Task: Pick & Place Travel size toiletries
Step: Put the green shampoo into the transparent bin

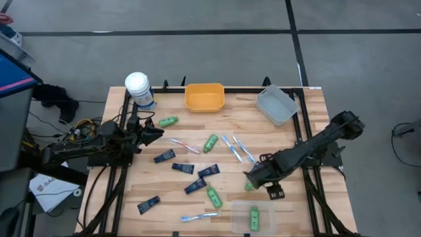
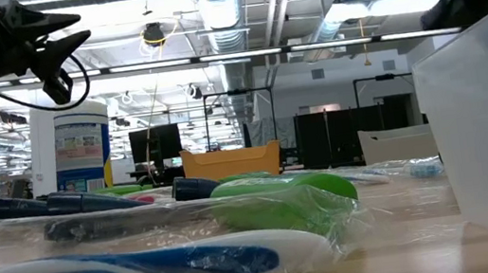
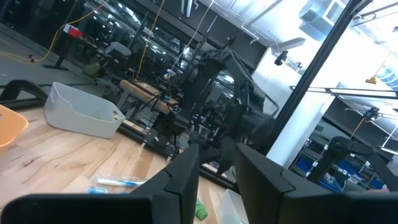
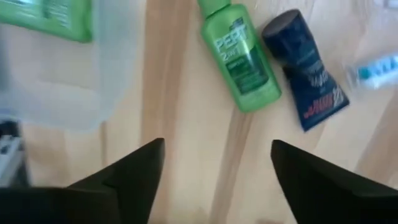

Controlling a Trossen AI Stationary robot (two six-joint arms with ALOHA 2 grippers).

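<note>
Pincer on the right hangs wide open and empty above the bench, so it should centre over the green bottle beside the clear bin before dropping to grip.

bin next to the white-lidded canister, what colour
Orange bin, clearest in the high view.

Overhead view straight down, low view level across table, wrist views close in.

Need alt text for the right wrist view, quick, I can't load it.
Open jaws of the right gripper hang empty over the wooden table, with a green bottle and navy tube lying beyond them, and a clear bin beside.
</note>
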